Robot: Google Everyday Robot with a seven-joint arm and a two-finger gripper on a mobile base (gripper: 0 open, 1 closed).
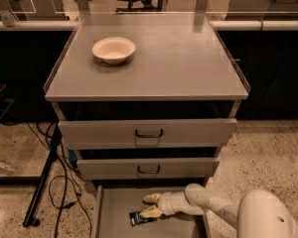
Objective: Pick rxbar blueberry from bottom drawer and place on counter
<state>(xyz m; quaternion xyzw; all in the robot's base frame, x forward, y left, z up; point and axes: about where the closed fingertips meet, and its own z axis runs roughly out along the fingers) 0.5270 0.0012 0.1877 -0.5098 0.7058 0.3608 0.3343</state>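
The gripper [150,206] is inside the bottom drawer [115,202], low over its floor, with the fingers spread apart and holding nothing. The rxbar blueberry [140,217] lies flat on the floor slightly left of centre, and the lower fingertip is at or just above its right end.

1. Shift the gripper toward the drawer's front until the bar sits between both fingers.
2. Lower to the floor, then close across the narrow width.
3. Lift straight up and clear the upper drawer fronts before moving to the counter [169,63].
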